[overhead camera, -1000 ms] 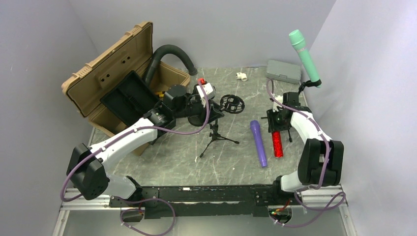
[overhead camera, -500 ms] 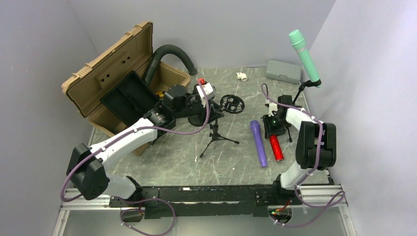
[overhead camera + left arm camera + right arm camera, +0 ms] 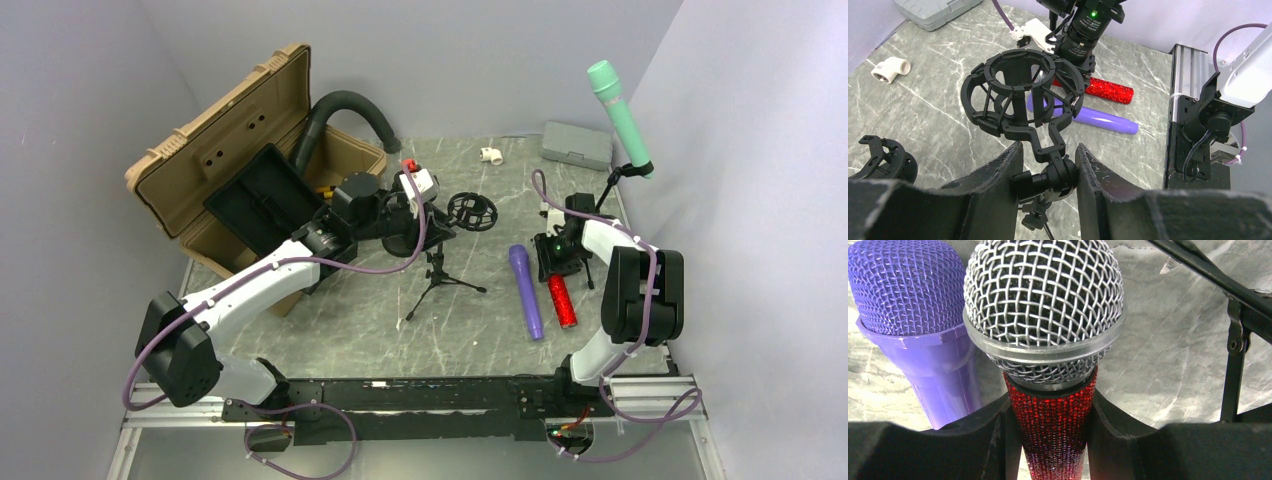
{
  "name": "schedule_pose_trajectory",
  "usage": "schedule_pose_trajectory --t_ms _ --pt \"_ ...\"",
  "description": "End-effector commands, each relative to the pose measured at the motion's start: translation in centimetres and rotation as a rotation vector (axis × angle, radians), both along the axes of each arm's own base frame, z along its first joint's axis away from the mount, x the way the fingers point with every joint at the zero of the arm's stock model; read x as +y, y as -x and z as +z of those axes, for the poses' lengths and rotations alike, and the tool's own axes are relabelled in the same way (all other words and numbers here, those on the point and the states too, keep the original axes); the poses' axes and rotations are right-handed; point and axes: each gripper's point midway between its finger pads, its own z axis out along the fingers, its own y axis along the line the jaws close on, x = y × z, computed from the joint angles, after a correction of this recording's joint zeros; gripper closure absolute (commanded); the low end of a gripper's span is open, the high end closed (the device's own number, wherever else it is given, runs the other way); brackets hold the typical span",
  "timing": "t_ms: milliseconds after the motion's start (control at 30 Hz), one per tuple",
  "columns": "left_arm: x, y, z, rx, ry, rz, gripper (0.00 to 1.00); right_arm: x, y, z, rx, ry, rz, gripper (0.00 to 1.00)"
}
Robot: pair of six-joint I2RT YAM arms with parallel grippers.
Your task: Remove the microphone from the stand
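The red glitter microphone (image 3: 563, 300) with a silver mesh head (image 3: 1043, 310) lies on the marble table beside a purple microphone (image 3: 526, 290). My right gripper (image 3: 1053, 440) is shut on its red body, at its far end in the top view (image 3: 555, 255). The black tripod stand (image 3: 440, 282) stands mid-table. Its round shock mount (image 3: 1023, 85) is empty. My left gripper (image 3: 1048, 172) is shut on the stand's ball joint (image 3: 1058, 175) just under the mount, the pads touching both sides.
A tan case (image 3: 240, 150) stands open at back left with a black hose (image 3: 350, 105). A green microphone (image 3: 620, 110) sits on another stand at back right, whose leg (image 3: 1233, 365) is close to my right gripper. A grey box (image 3: 577, 145), a white fitting (image 3: 490, 154) and a second black mount (image 3: 883, 157) are there too.
A second ago the right arm was a little higher; it has lowered the gripper with the red microphone. For the last half second nothing moved. The left arm stayed still.
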Motion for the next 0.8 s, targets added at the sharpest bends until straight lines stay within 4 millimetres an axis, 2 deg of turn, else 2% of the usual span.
schedule_pose_trajectory --t_ms 0,433,667,767 --pt "0.3 0.0 1.6 -0.084 0.017 -0.004 1.0 -0.1 0.7 -1.5 0.04 -0.011 0.009 0.66" --pt "0.5 -0.1 1.6 -0.092 0.014 0.001 1.0 0.3 1.2 -3.0 0.093 -0.038 0.026 0.52" --pt "0.4 -0.1 1.5 -0.089 0.012 -0.002 1.0 0.3 1.1 -2.7 0.084 -0.041 0.026 0.44" --pt "0.4 -0.1 1.6 -0.092 0.012 -0.001 1.0 0.3 0.5 -1.7 0.055 -0.046 0.022 0.41"
